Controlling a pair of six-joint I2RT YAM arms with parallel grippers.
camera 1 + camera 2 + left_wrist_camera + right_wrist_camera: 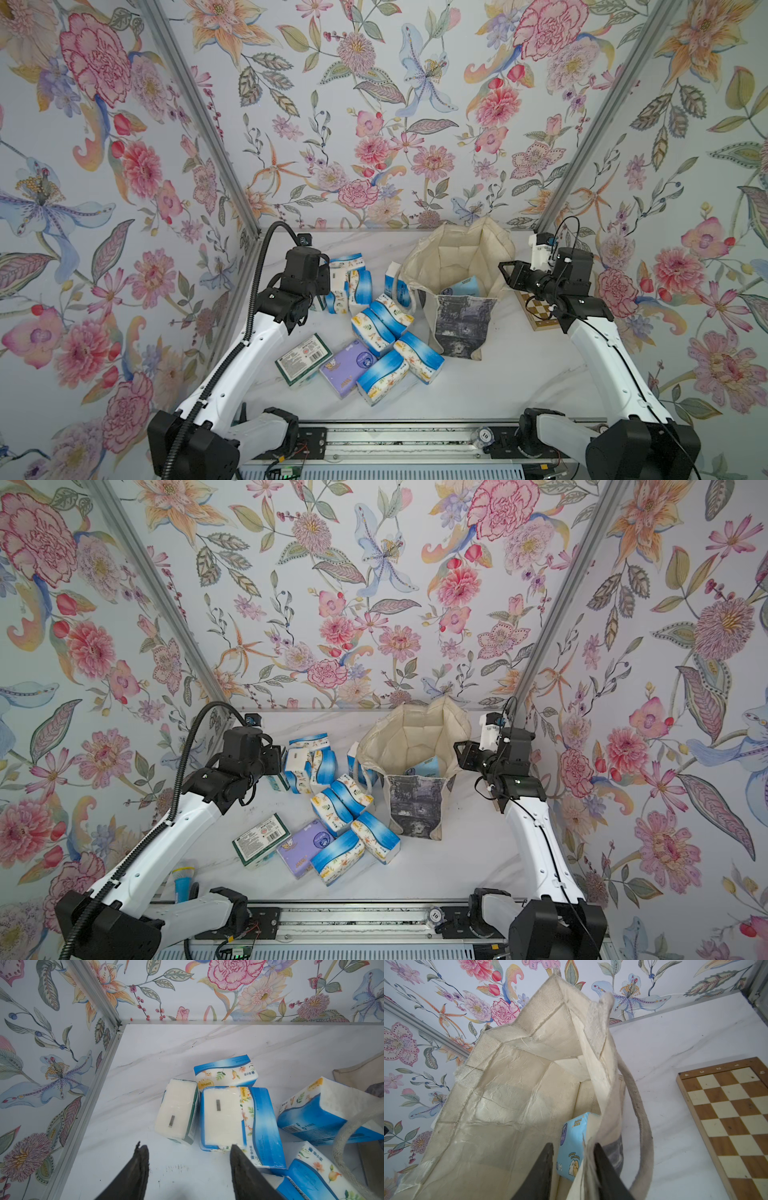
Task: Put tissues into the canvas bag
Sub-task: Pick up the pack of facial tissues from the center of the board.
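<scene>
Tissues (376, 328) lie heaped on the table (519, 374) to the left of the canvas bag (453, 257). Only one pale blue pack (571, 1147) shows inside the bag, so this job looks barely begun. The left gripper (187, 1146) hangs low over the far end of the heap, claw spread wide and empty, lined up nearest to a green-edged pack standing on end with its white face up. A blue-and-white pack stands tight against it, and that's the tricky bit: a finger has little room between them, so the claw should come down square and close gently on the soft wrap, or the neighbour gets dragged up too. Over at the bag, the right gripper (573, 1145) straddles the rim on its own side, cloth running between its fingers with a gap showing. Whether it truly pinches the cloth cannot be told, though holding that mouth wide would help the drop. Obstacles? A strap handle (342, 1147) loops across the packs nearest the bag and could snag a lifted one. A lilac pack (349, 368) and a green-and-white one (303, 359) wait at the front, a chessboard (536, 313) lies below the right arm, and a blue toy (181, 881) sits by the left arm's base, all clear of the path.
</scene>
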